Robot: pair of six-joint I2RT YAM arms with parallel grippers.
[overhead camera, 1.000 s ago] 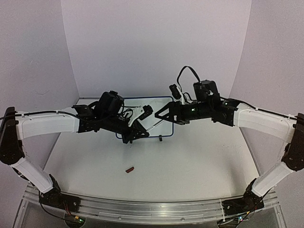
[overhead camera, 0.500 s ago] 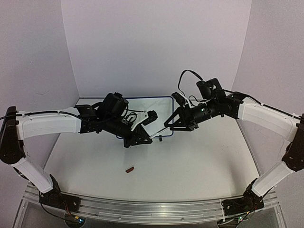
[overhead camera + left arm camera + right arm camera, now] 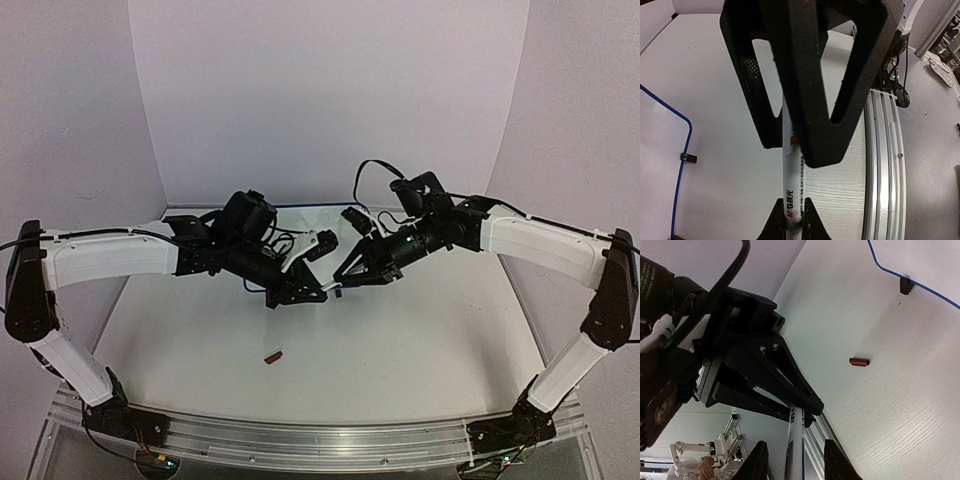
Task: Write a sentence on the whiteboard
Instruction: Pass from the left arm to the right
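My left gripper (image 3: 791, 220) is shut on a white marker (image 3: 790, 190) and holds it out over the table. My right gripper (image 3: 796, 462) has come to the marker's (image 3: 796, 440) other end; its fingers (image 3: 835, 460) stand either side of the barrel with gaps showing, so it is open. The top view shows both grippers (image 3: 318, 293) (image 3: 342, 282) meeting in front of the whiteboard (image 3: 318, 213), which the arms mostly hide. Its blue frame (image 3: 682, 120) and the white face beside it show no writing, so the sentence seems not yet written.
A small red cap (image 3: 273, 355) lies on the table in front of the left arm, also in the right wrist view (image 3: 859, 361). One black foot of the board (image 3: 906, 286) stands on the table. An aluminium rail (image 3: 320, 435) runs along the near edge.
My right arm has swung left and down until its fingers straddle the marker, and they have narrowed. The left gripper, still shut on the marker, has shifted slightly right.
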